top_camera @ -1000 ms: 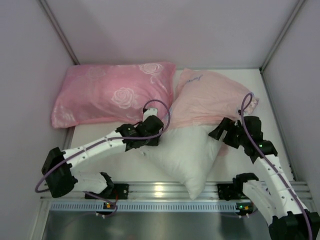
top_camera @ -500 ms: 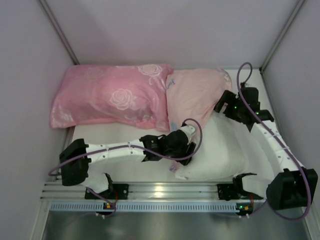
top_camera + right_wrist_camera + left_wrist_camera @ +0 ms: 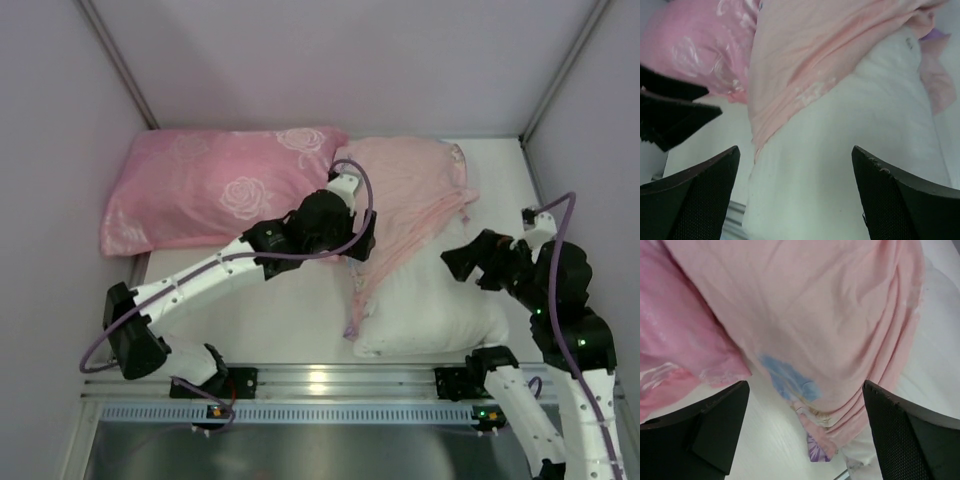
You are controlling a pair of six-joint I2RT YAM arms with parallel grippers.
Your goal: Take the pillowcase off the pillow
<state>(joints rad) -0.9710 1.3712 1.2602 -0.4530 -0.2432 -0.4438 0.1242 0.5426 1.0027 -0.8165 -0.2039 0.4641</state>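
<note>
Left gripper [image 3: 804, 386]: jaws wide, empty; pillowcase [image 3: 830, 315] lies just beyond the fingertips.
Right gripper [image 3: 795, 150]: jaws wide, empty; pillow [image 3: 850, 160] lies beyond the gap.
Pillowcase: covers the pillow's far end.

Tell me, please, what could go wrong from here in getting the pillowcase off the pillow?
1. The left gripper and the right gripper are both open and hold nothing, while the pillowcase covers the far half of the pillow. A pinch through the thin fabric may catch the pillow too and drag both.
2. The pillowcase lies against the rose-patterned pillow, so the left gripper might grab that instead.
</note>
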